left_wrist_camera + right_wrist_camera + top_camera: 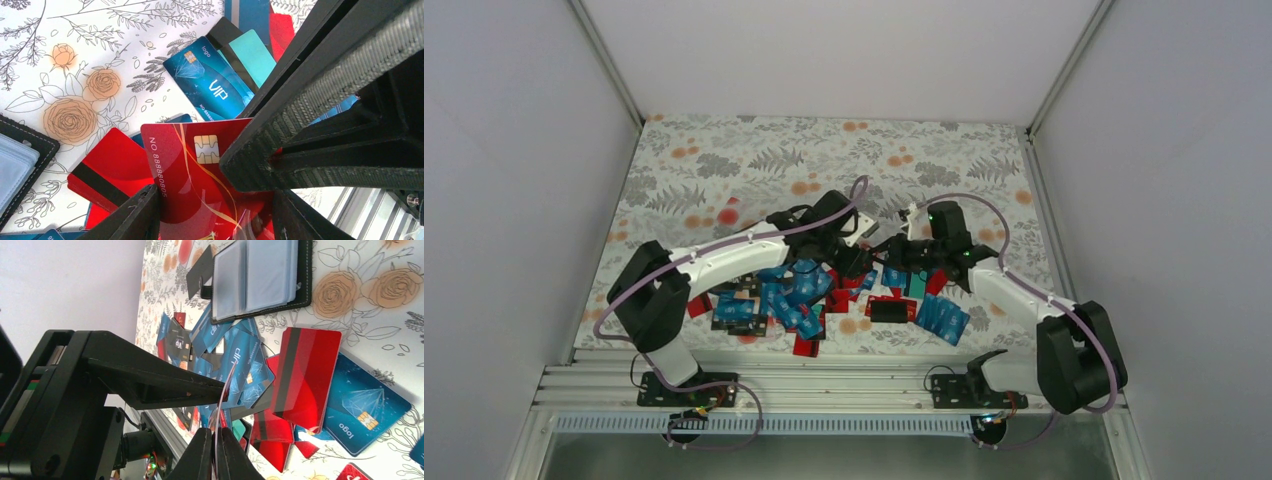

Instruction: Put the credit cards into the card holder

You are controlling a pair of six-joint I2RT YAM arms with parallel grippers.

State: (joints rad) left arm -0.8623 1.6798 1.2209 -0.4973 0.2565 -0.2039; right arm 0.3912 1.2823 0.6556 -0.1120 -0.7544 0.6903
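Note:
My right gripper [216, 432] is shut on a red credit card [190, 185], seen edge on and slightly bent in the right wrist view [223, 399]. My left gripper [215, 200] is open, with one finger on each side of that card, held above the table. The card's free end touches a left finger [150, 382]. The two grippers meet at mid table, left [854, 258] and right [887, 250]. The card holder [260, 275] lies open with its clear sleeves up, under my left gripper; its corner shows in the left wrist view [22, 160]. Many blue and red cards [794, 295] lie scattered below.
More blue cards [942, 318] and a black card on red ones [891, 310] lie at the near right. A red card with a black stripe [305, 375] and a blue chip card [362, 410] lie flat under the grippers. White walls enclose the floral mat [724, 170].

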